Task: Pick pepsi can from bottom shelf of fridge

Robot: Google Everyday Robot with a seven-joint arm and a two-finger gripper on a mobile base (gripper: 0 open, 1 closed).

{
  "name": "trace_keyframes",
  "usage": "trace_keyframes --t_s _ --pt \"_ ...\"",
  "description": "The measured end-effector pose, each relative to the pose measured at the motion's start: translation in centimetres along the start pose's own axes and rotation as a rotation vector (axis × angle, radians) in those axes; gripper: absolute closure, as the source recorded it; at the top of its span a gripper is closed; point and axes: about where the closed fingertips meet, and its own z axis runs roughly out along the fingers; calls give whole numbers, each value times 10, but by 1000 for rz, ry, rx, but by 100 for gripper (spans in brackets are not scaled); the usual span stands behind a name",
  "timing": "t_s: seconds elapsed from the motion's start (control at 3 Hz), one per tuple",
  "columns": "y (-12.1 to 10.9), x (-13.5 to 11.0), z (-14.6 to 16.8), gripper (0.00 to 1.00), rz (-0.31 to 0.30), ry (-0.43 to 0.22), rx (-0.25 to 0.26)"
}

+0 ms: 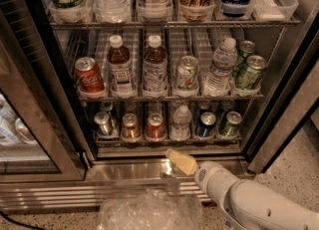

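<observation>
Lining up on the pepsi can [205, 124], sitting at the front of the bottom shelf [169, 140] between the water bottle [180, 122] and green can [230, 124], we'd raise the pincer [182, 162] (can't tell if it's apart or together) from below that shelf and shift it into that lane before reaching in.

gripper [182, 162]: low, right of centre, pointing left | floor [298, 174]: pale speckled stone-look, shows to the gripper's right and again far down to its left | crinkled clear plastic [149, 210]: on the floor just below and left of the gripper | dark cable [11, 221]: on the floor, well left of the gripper | light: warm, even, indoor
</observation>
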Motion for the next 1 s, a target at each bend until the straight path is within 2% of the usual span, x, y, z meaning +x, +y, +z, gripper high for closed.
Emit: trace_keyframes --t_s 0.33,0.67,1.0 --pt "-14 -14 0 0 -2 -53 57" --pt "-14 -14 0 0 -2 -53 57" --pt "-29 -25 1 0 -4 -135 74"
